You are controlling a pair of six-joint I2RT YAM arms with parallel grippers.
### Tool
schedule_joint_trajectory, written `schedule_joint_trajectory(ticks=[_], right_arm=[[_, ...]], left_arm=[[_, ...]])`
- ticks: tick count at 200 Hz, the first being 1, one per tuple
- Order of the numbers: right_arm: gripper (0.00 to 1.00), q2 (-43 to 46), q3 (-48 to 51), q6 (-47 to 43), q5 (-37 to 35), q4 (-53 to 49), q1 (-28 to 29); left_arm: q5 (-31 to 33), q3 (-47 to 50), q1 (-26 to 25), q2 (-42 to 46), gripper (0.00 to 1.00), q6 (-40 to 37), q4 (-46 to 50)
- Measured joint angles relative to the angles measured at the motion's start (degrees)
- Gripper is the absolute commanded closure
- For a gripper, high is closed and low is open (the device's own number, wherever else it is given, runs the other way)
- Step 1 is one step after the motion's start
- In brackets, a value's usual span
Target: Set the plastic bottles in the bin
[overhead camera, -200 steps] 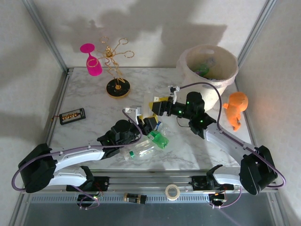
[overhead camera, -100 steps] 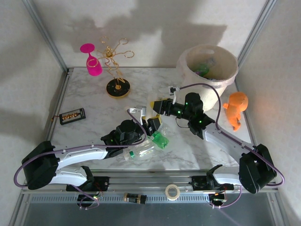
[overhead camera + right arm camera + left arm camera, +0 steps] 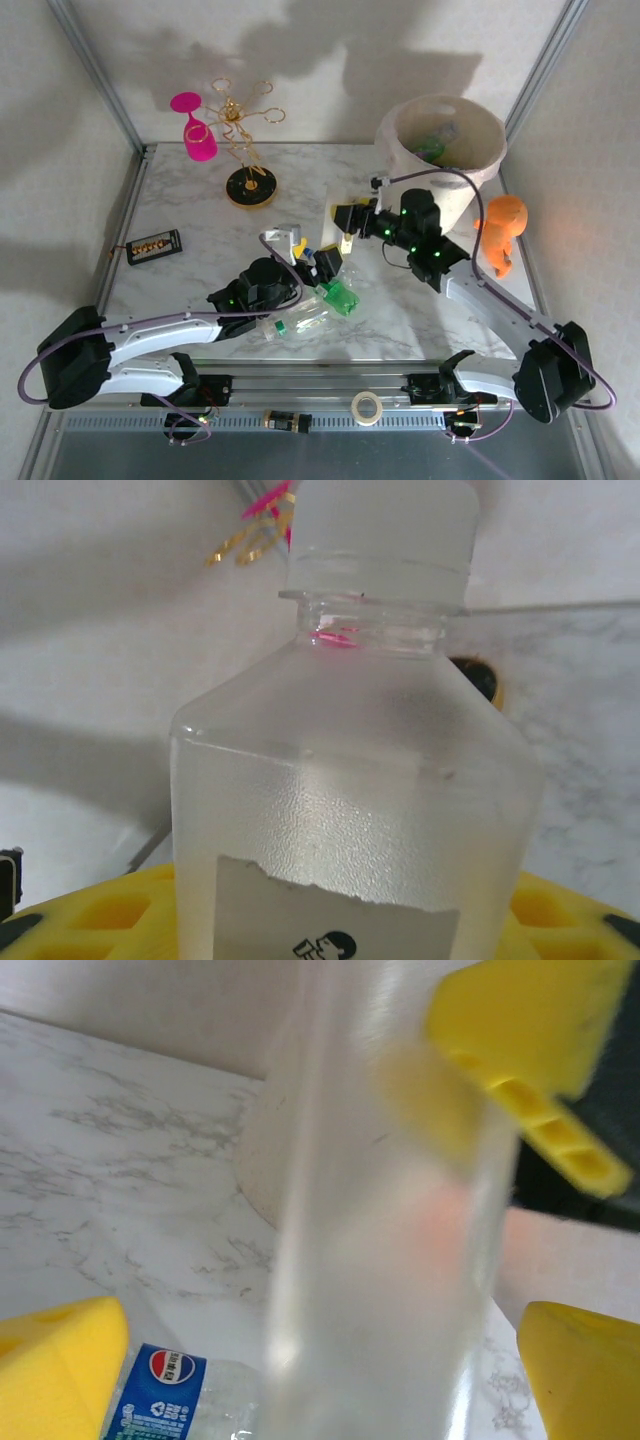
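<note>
Frosted bottle (image 3: pixel 360 780): clear, square-shouldered, white cap (image 3: pixel 385 520), torn paper label low on its face. It sits clamped between the yellow pads (image 3: pixel 95 910) of the right gripper (image 3: pixel 343 228), which holds it above the marble table (image 3: pixel 200 215), about mid-table and short of the bin (image 3: pixel 492 150).

From the left wrist the same bottle is a blurred translucent column close to the lens (image 3: pixel 390 1240). One yellow finger of the right gripper presses on its upper right side.

Left gripper (image 3: pixel 318 262): just beside the right gripper, on its near-left side. Its jaws stand wide, with one yellow fingertip (image 3: pixel 55 1360) well clear of the bottle on the left; the other sits at the bottle's right edge, and contact there cannot be judged. No grip from this side.

Other bottles on the table:
- green-labelled bottle (image 3: pixel 340 297), lying just below the left gripper;
- clear bottle with green cap (image 3: pixel 300 322), lying beside it, nearer the arm bases;
- blue-labelled bottle (image 3: pixel 165 1395), lying on the marble under the left wrist.

The bin stands at the far right corner, cream-white, with green and clear bottles visible inside.

Elsewhere there is an orange figure (image 3: pixel 500 232) right of the bin, a pink wine glass (image 3: pixel 197 135) hanging on a gold stand (image 3: pixel 250 185), and a small black box (image 3: pixel 153 245) at the left edge.
</note>
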State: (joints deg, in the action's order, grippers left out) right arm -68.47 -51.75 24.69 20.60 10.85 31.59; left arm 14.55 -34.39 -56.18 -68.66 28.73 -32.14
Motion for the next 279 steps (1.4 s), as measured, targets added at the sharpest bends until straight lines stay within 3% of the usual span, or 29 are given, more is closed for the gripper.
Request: schedule_joint_trajectory(ticks=[65,149,210,253,279], right_arm=[[0.53,3.3,-12.9,-6.8,-0.6,-8.0,-13.2],[0.56,0.7,-23.9,-8.0,-10.1,-8.1,-27.0],[0.55,-6.6,-25.9,-10.9,-19.3,-5.0,-30.1],[0.53,-11.6,-26.0,-13.2,-21.0,-6.3,-30.3],[0.46,-13.0,-26.0,-13.2,-21.0,-7.7,-30.3]], left_arm=[[9.6,0.9,2.0,0.5,0.0,5.8,4.4],[12.3,4.5,3.9,0.4,0.0,12.0,9.1],[12.3,5.4,4.7,1.9,0.0,13.6,9.3],[12.4,6.8,5.3,3.1,0.01,14.6,9.2],[12.6,7.4,5.5,4.1,0.0,14.9,9.2]])
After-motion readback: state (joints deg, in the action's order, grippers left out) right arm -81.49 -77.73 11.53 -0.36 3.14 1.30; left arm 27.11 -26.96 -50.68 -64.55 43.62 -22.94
